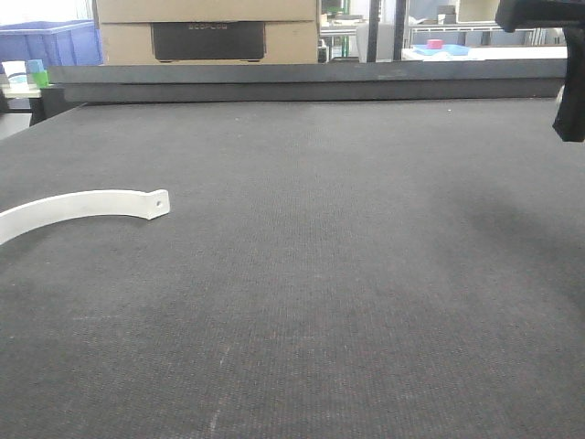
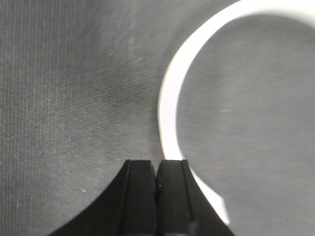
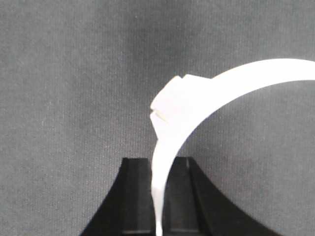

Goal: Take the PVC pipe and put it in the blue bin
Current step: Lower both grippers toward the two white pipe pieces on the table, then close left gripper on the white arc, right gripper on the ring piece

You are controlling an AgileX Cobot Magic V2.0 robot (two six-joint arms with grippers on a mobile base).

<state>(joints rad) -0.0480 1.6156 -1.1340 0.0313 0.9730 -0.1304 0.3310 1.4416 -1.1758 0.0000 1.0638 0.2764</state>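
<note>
Right wrist view: right gripper [image 3: 160,167] clamped on one PVC pipe [image 3: 184,105], a white curved piece with blocky end, over dark mat [image 3: 59,73]. Pipe rose between two black fingers and curved off to right edge.

Left wrist view: left gripper [image 2: 156,167] pressed together, nothing between its two fingers. One thin white strip [image 2: 170,113] lay flat on mat just beside one finger, perhaps touching; too blurred to tell.

Exterior front-facing view: one strip, hole at end, at mat's left. One cardboard box [image 1: 208,32] and one blue crate [image 1: 50,44] stood behind.
</note>
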